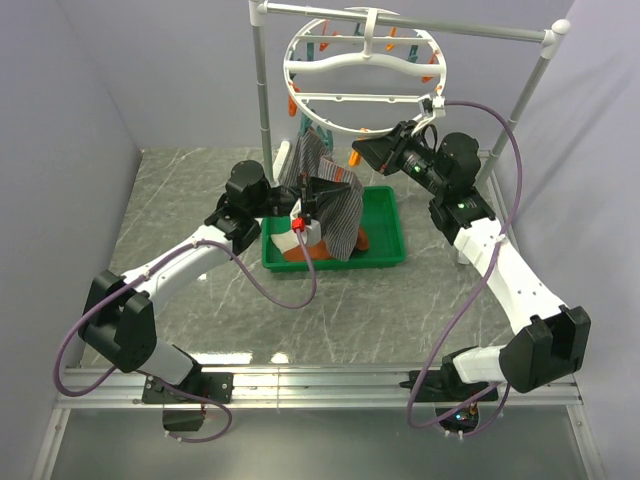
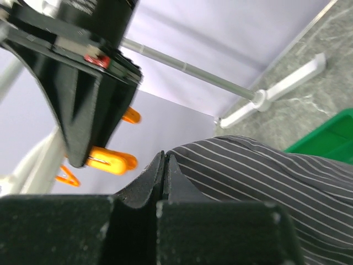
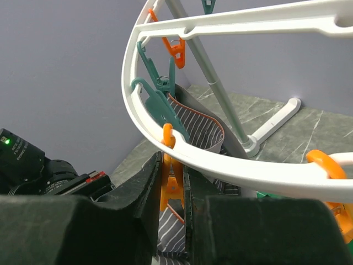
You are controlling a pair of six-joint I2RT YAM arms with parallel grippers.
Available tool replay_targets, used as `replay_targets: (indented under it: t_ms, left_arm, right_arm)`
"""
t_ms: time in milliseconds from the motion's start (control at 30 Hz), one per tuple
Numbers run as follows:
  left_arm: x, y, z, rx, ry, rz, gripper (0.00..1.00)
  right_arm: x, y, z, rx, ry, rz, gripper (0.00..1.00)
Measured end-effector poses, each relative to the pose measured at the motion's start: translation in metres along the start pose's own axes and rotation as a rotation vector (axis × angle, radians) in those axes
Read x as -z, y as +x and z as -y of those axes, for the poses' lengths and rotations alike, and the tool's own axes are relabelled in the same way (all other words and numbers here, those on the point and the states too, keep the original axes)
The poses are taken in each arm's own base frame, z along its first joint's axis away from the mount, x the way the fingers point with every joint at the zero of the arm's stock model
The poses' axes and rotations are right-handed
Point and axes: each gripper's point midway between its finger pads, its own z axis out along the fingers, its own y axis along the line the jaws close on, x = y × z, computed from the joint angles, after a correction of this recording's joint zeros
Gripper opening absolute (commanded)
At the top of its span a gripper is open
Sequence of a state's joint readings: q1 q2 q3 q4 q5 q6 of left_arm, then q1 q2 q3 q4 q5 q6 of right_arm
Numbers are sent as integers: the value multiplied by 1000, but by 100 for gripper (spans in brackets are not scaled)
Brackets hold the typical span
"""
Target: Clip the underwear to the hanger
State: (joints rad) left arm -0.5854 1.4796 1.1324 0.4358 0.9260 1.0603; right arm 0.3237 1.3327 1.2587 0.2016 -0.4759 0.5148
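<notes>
The left gripper (image 2: 164, 165) has its jaws pressed together. The striped cloth of the underwear (image 2: 259, 182) fans out from just right of its tip, so an edge looks pinched there, though the pinch itself is hidden. From that tip the underwear climbs up and away to a teal clothespin (image 3: 159, 105) on the hanger (image 3: 220, 160), which already bites the waistband. The garment's long axis therefore slants from that pin down to the left gripper, above the green tray (image 1: 385, 225). The right gripper (image 3: 172, 171) is clamped on an orange clothespin (image 3: 170, 190) hung from the ring's near rim, with the pin's long axis across the fingers. A striped fold shows through the gap between those fingers, below and beyond them; whether it sits in the pin's mouth I cannot tell. The teal pin lies beyond and a little left of the right gripper. As I judge it, the coming move turns on this: the left gripper is nearer the free edge and must feed cloth into the squeezed pin.
</notes>
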Motion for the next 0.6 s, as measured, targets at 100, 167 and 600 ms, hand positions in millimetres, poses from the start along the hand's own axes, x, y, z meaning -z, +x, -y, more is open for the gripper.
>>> replay_targets:
  t_ms: [100, 167, 600]
  left_arm:
    - [-2, -5, -5, -25, -16, 14, 0]
    - [-3, -7, -8, -35, -23, 21, 0]
    - [-6, -13, -13, -61, -41, 35, 0]
  right_arm:
    - [-1, 1, 3, -31, -4, -7, 0]
    - [-2, 1, 7, -55, -4, -10, 0]
    - [-3, -1, 8, -181, -39, -18, 0]
